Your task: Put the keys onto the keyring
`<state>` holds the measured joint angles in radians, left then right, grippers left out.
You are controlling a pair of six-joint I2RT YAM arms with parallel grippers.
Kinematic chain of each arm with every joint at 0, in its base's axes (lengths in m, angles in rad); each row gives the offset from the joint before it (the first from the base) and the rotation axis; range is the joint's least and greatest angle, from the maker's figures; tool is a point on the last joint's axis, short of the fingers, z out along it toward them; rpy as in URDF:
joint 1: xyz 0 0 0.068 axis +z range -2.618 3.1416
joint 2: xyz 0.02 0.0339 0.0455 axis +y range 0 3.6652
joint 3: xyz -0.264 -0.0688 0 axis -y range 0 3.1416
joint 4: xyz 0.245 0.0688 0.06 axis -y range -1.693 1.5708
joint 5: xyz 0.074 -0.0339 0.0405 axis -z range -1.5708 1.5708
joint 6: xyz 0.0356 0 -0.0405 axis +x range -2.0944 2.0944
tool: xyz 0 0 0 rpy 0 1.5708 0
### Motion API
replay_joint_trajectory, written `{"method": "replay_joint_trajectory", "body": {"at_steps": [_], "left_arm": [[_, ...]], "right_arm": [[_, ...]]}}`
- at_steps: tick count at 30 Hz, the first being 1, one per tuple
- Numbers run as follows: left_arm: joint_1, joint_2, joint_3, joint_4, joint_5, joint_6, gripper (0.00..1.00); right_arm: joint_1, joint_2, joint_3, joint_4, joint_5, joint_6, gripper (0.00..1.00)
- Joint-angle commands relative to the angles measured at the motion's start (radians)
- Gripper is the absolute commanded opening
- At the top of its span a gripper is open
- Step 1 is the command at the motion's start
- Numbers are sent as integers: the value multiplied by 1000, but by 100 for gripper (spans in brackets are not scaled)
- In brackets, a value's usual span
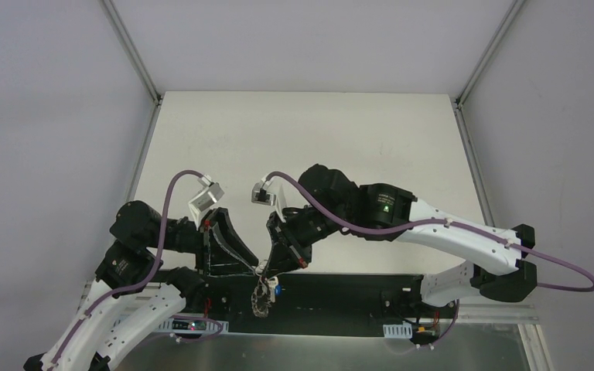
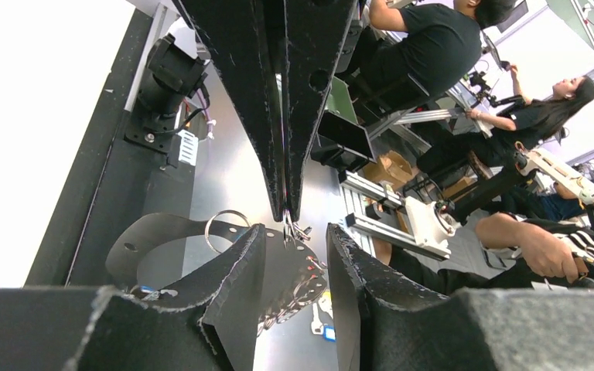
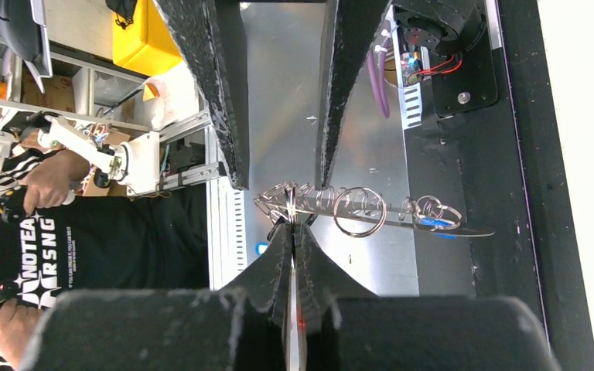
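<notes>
My right claw [image 3: 291,226] pinches tight on the keyring [image 3: 321,205], over the black strip [image 1: 340,297] at the near edge of the surface [image 1: 317,139]. A blue-headed key [image 3: 433,224] sits on it. My left claw [image 2: 296,229] stands partly spread, flanking the ring.

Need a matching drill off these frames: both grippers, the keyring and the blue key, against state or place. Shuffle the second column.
Things:
1. left gripper
2. right gripper
3. keyring
4. blue-headed key

States or places:
A. pinched near one end
B. jaws apart, gripping nothing
C. at the ring's end away from the pinch
D. jaws shut on wire

Pairs: 1-B, 2-D, 3-A, 4-C
</notes>
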<state>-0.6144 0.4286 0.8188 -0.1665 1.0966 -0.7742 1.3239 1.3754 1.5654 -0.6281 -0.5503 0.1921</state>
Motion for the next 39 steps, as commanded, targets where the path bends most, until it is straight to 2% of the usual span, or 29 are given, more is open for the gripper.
{"method": "replay_joint_trajectory", "body": {"at_steps": [1,16,20,24,30,33,39], "left_arm": [[1,1,-7,12,39,9,33],[1,5,-18,-32,58,22,30],[1,7,-18,-40,68,26,25],[1,10,-15,-56,77,34,14],[1,10,-6,-75,75,43,12],[1,17,-3,-79,74,53,0],[1,0,6,-84,44,110,0]], "right_arm": [[-18,-24,8,87,-64,42,0],[-31,47,52,61,-82,35,0],[-31,51,57,60,-77,34,0],[-31,60,65,51,-82,28,0],[-31,71,68,38,-90,17,0],[-28,71,66,33,-95,12,0],[-12,56,50,35,-76,-6,0]]}}
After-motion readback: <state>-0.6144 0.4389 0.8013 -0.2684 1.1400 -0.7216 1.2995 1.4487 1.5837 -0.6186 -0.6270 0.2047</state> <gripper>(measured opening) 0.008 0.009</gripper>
